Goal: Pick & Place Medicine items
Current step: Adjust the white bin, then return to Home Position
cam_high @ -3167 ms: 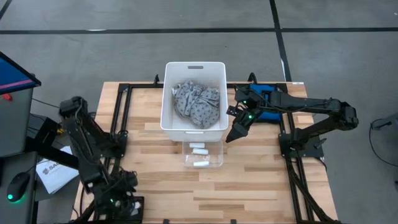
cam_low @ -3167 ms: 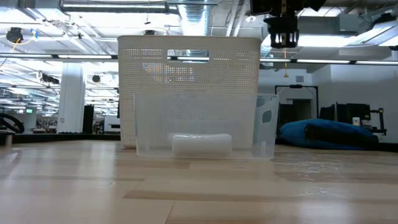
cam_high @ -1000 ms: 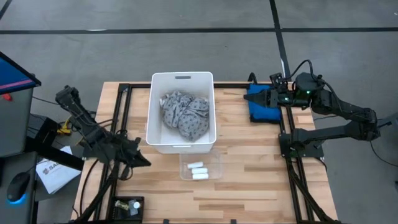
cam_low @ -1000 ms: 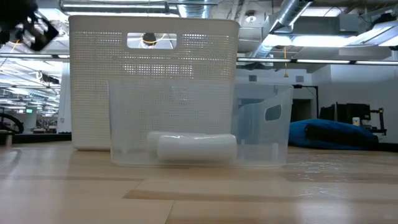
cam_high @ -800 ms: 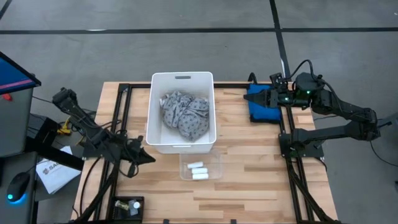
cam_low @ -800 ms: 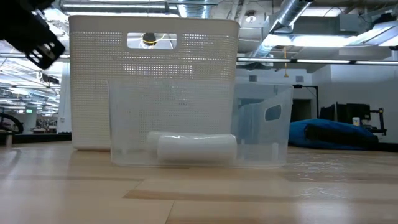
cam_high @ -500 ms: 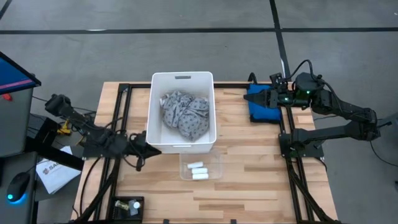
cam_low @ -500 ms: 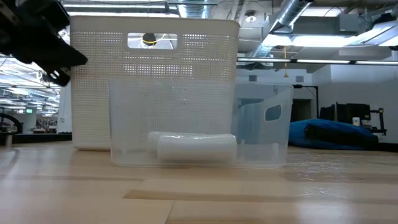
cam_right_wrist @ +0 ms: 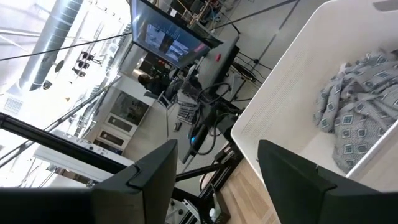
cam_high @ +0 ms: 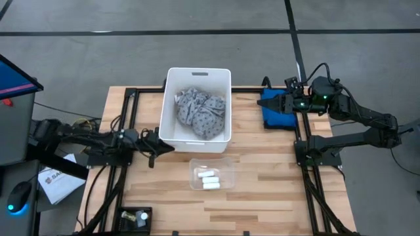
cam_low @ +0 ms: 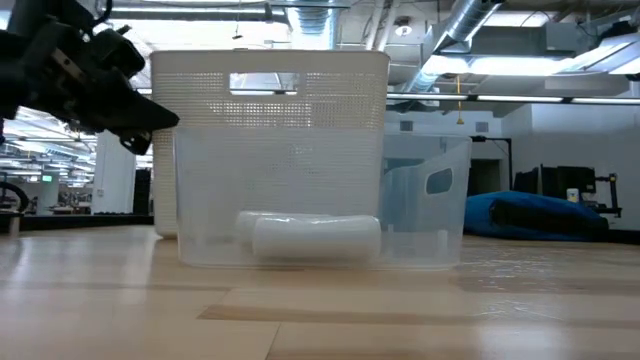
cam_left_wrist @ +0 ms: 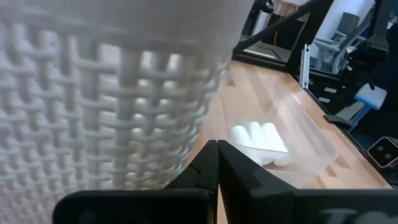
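Medicine items (cam_high: 209, 181) are lying in a clear tray (cam_high: 211, 173) just in front of the white bin (cam_high: 197, 111). The left gripper (cam_high: 159, 147), clenched, is pressing against the bin's side; the right gripper (cam_high: 271, 104) is hanging with fingers apart above the blue pouch (cam_high: 274, 113).

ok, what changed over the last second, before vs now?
The left gripper, shut, swung in from the table's left side to the white bin's near-left corner, and the bin shifted right and away from the clear tray. Nothing was grasped or released. Unchanged: the medicine items in the tray, the grey cloth in the bin, and the right gripper, open over the blue pouch.
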Robot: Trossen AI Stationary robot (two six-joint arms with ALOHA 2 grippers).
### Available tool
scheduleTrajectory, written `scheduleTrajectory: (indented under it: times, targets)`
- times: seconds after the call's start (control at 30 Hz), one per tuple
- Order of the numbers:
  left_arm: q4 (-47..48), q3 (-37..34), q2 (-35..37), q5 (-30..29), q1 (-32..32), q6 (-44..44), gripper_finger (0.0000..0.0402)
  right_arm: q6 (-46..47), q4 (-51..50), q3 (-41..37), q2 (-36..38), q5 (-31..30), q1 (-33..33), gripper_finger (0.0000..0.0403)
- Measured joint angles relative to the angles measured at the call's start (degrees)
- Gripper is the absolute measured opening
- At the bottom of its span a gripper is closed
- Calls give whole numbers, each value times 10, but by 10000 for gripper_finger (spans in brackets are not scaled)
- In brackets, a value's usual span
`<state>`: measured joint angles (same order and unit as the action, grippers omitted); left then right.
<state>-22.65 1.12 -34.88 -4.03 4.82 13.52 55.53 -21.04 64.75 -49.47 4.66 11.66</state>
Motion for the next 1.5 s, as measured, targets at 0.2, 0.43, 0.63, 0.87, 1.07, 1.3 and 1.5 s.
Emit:
scheduleTrajectory:
  times: [0.2, 0.43, 0.63, 0.87, 1.07, 1.3, 1.5]
  targets:
    - [-20, 0, 0, 153, -132, -24, 1, 7, 0, 0, 0, -3, 0, 220]
    - [-19, 0, 3, 194, -136, 1, 1, 13, 1, 0, 0, -28, -1, 220]
    - [-14, 1, 29, 60, -16, 4, 1, 16, 2, 0, 0, -47, -12, 220]
    - [14, 0, 52, 2, 27, 2, 1, 26, 1, 0, 0, -47, -12, 220]
    - [113, 0, 156, 24, 12, 1, 1, 31, 1, 0, 0, -47, -12, 220]
    - [344, 36, 316, 27, -1, -12, 1, 35, 3, 1, -10, -47, -14, 220]
    - [390, 46, 339, 24, -4, -35, 1, 30, 0, 1, -22, -47, -24, 220]
